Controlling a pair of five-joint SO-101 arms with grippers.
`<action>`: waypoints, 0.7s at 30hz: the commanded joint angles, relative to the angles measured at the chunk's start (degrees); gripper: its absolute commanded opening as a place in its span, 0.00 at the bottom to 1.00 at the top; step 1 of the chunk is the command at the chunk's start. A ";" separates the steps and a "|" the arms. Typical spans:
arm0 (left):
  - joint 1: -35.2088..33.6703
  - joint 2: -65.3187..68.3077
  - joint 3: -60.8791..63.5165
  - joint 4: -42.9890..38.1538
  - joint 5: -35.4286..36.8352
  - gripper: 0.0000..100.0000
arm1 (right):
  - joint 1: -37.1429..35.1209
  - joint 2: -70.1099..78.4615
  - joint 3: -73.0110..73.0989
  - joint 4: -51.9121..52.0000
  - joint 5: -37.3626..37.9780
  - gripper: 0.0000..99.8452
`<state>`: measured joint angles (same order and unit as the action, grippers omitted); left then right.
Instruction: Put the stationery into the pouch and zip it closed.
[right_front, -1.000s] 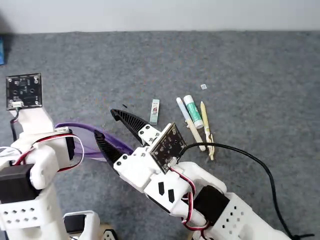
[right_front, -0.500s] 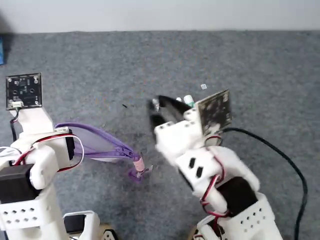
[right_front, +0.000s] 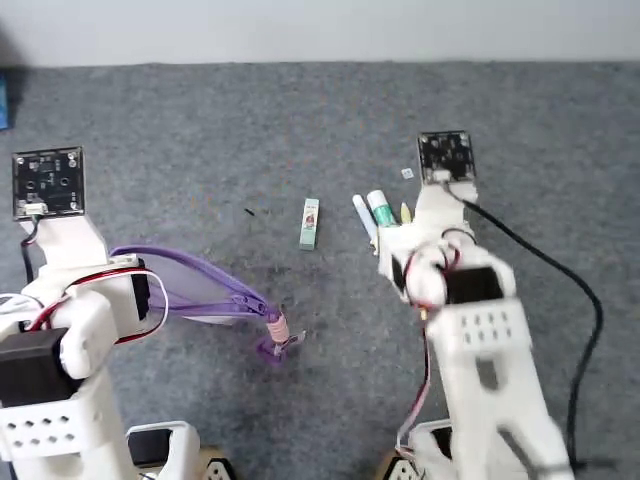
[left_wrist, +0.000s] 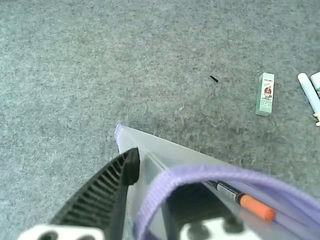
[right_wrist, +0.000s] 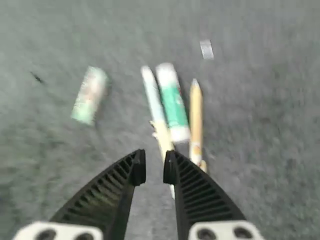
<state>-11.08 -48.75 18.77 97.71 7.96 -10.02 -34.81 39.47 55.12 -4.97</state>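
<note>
High view: right arm has swung away from the purple pouch (right_front: 215, 290) at lower left to the pens (right_front: 361, 212) and glue stick (right_front: 383, 215) at middle right; right claw (right_wrist: 150, 170) is open just a crack, empty; left claw (left_wrist: 150, 177) pinches the pouch; another pick-up looks next.

The pouch (right_front: 200, 285), clear with purple zip trim, is lying at the near left with its mouth open and its pink zip pull (right_front: 275, 325) at the right end. 1 orange-tipped pen (left_wrist: 240, 198) is lying inside. Farther right, outside the pouch, a green box (right_front: 310, 222) is lying alone. A white pen (right_front: 362, 215), green glue stick (right_front: 383, 214) and yellow pencil (right_front: 406, 213) are lying side by side.
</note>
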 joint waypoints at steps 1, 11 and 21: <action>-0.09 0.97 2.07 0.70 0.00 0.01 | 3.74 11.30 -7.65 0.40 1.32 0.07; -0.18 0.97 2.07 0.70 0.00 0.01 | 6.73 42.42 -36.22 18.33 4.13 0.07; -0.18 0.97 2.07 0.88 0.00 0.01 | 6.90 63.60 -62.51 26.68 4.92 0.07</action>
<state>-11.08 -48.75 18.77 97.71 7.96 -3.52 26.37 -15.82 80.09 -1.45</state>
